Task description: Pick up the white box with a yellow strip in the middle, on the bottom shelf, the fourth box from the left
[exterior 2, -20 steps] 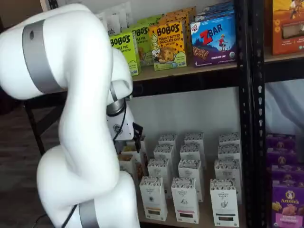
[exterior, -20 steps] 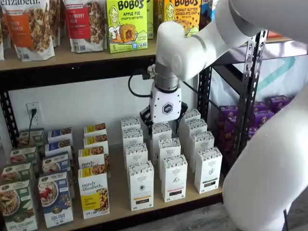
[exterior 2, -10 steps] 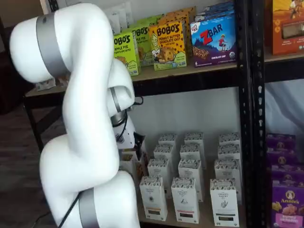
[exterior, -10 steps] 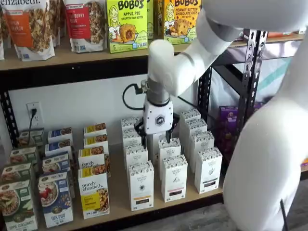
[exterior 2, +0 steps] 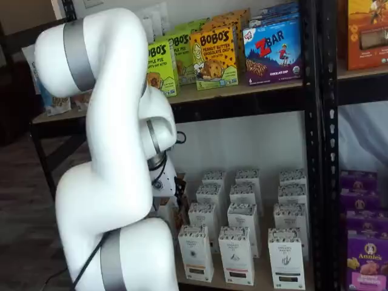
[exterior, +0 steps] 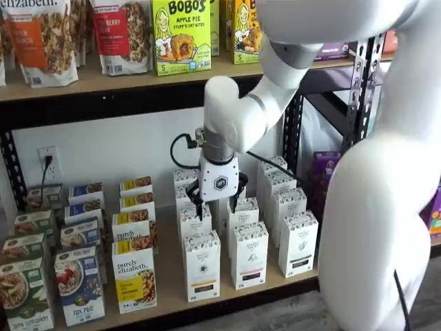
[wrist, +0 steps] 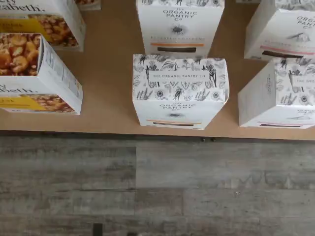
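Arm (exterior: 358,207), white with grey bands, fills the right of one shelf view and the left of the other (exterior 2: 115,182); it reaches down between camera and shelves.

Shelving, dark metal frame, wooden boards. Upper shelf (exterior: 103,83) carries granola bags and a green Bobo's box (exterior: 180,34). Bottom shelf (exterior: 169,276) carries boxes in columns running near to far.

Floor (wrist: 157,182), grey planks, seen in the wrist view past the bottom shelf's near edge.

Purple boxes (exterior 2: 364,254), on a separate rack to the right.

Purely Elizabeth boxes (exterior: 134,276), yellow-banded, in the column just left of the white boxes; two of them show in the wrist view (wrist: 39,73).

White boxes, three columns, right of centre on the bottom shelf.

White box with a yellow strip (exterior: 202,265), upright, nearest box of the leftmost white column, at the shelf's near edge; visible in both shelf views (exterior 2: 195,251). The wrist view shows it from above at centre (wrist: 179,91), apart from its neighbours.

Gripper (exterior: 218,196), white body with black fingers, hangs in front of the white columns, nearer the front than that box and not touching it. Fingers are in view, spread open.

Wall outlet (exterior: 47,160), far left, with a plug in it.
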You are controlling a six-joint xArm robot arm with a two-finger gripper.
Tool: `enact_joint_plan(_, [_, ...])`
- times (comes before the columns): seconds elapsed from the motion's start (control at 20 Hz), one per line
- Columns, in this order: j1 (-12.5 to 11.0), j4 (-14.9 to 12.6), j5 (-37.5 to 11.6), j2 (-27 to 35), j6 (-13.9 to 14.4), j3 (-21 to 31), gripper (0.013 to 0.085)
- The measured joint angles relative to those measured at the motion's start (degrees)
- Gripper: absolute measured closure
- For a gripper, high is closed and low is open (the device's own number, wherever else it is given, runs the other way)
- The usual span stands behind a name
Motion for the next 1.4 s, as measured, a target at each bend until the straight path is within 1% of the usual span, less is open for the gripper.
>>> enact_joint_plan(0.1, [-0.2,1.7,-0.8,2.2,-1.7,-1.2,0.013])
enact_joint_plan(0.15, [-0.3,4.2,-1.2,3.5,-4.1,-1.9,0.013])
enact_joint_plan(0.25, [-0.6,7.7,-1.8,6.1,-7.5,-3.5,0.013])
enact_joint_plan(0.5, [-1.0,11.2,-3.8,10.8,-11.2,-6.0,0.013])
enact_joint_plan(0.8, [-1.2,13.2,-4.8,15.3,-13.2,-8.4,0.013])
enact_joint_plan(0.9, [-1.3,13.5,-5.4,16.7,-13.6,-9.2,0.013])
enact_joint_plan(1.0, [-1.6,13.0,-5.7,18.2,-13.4,-10.1,0.013])
enact_joint_plan(1.4, [-2.2,8.6,-6.2,24.6,-9.8,-14.9,0.013])
